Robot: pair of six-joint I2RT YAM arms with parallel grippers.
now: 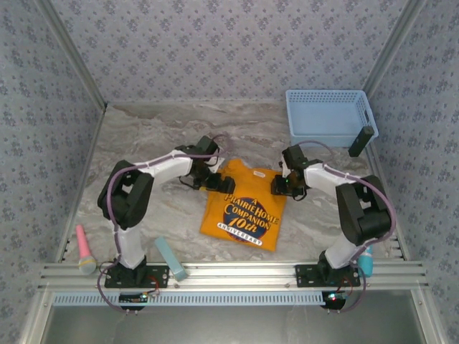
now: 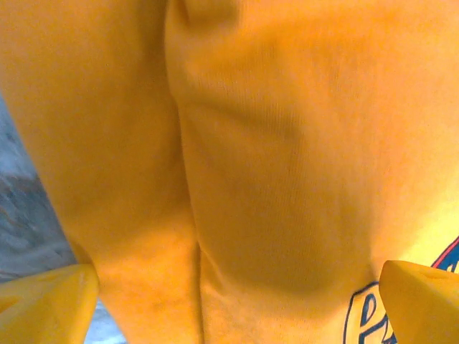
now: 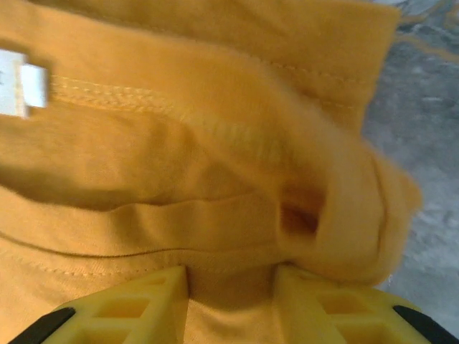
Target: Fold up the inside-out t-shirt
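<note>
The t-shirt (image 1: 244, 208), orange-yellow, lies flat mid-table with its dark lettering facing up. My left gripper (image 1: 213, 179) rests at the shirt's upper left corner. In the left wrist view it (image 2: 237, 308) stands wide open, pressed close over smooth cloth (image 2: 272, 143), one finger at each lower corner. My right gripper (image 1: 278, 185) is at the upper right corner. In the right wrist view its jaws (image 3: 231, 301) stand partly closed around a fold of cloth (image 3: 179, 143), which fills the gap and bunches over the right finger. A white neck label (image 3: 18, 93) shows at the left.
A light blue basket (image 1: 326, 115) sits at the back right with a dark stick (image 1: 361, 141) leaning at its corner. A pink tool (image 1: 84, 247) and a pale blue block (image 1: 171, 258) lie near the left base, and a teal object (image 1: 366, 265) by the right base.
</note>
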